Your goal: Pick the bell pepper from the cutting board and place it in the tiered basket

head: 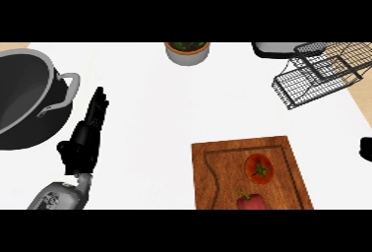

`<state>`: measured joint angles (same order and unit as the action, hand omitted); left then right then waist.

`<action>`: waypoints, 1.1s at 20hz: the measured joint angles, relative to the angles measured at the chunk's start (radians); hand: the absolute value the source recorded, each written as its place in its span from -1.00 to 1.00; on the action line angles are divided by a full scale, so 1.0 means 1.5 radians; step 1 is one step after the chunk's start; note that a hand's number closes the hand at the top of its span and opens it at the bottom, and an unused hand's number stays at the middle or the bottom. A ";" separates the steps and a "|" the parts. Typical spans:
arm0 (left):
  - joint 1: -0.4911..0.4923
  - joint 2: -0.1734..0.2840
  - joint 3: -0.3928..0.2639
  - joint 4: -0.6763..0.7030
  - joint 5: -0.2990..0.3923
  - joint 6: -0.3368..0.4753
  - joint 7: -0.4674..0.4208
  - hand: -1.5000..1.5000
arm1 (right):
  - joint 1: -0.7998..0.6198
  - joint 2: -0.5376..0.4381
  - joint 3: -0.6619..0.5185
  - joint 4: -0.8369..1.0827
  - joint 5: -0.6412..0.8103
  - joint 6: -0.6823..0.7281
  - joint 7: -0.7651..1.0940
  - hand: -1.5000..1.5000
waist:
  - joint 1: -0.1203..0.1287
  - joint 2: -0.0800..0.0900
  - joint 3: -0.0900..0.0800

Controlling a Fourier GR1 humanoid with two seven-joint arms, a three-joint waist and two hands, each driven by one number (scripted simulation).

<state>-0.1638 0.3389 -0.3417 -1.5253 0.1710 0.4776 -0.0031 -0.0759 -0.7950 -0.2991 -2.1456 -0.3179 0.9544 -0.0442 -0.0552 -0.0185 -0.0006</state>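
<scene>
A red bell pepper (249,201) with a green stem lies at the near end of the wooden cutting board (218,172), partly cut off by the view's lower edge. The black wire tiered basket (320,74) stands at the far right of the counter, well away from the board. My left hand (87,133) lies at the left with fingers straight, pointing away, holding nothing and far from the pepper. Only a small black part of my right hand (365,147) shows at the right edge, to the right of the board.
A red tomato (259,169) sits on the board just beyond the pepper. A large black pot (25,98) with a grey handle stands at the far left, close to my left hand. A potted plant (187,51) and a dark bowl (274,49) stand at the back.
</scene>
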 measured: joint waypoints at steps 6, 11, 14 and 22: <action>0.003 -0.012 -0.003 0.004 -0.008 -0.003 -0.011 0.00 | 0.056 0.004 0.024 -0.188 0.110 -0.006 0.068 -1.00 | 0.010 0.005 0.000; -0.008 -0.019 0.000 0.013 -0.013 -0.010 -0.010 0.00 | 0.098 0.026 0.104 -0.231 0.170 -0.019 0.123 -1.00 | 0.018 0.008 0.000; -0.010 -0.020 0.000 0.005 -0.017 -0.011 0.000 0.00 | 0.105 0.037 0.149 -0.235 0.181 -0.027 0.149 -1.00 | 0.022 0.008 0.000; -0.010 -0.025 0.001 -0.001 -0.023 -0.015 0.006 0.00 | 0.086 0.014 0.238 -0.235 0.205 -0.031 0.223 -1.00 | 0.025 0.007 -0.001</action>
<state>-0.1783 0.3009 -0.3396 -1.5264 0.1359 0.4559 0.0056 0.0524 -0.7746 0.0579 -2.4974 -0.0109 0.9078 0.2901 -0.0175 -0.0083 -0.0016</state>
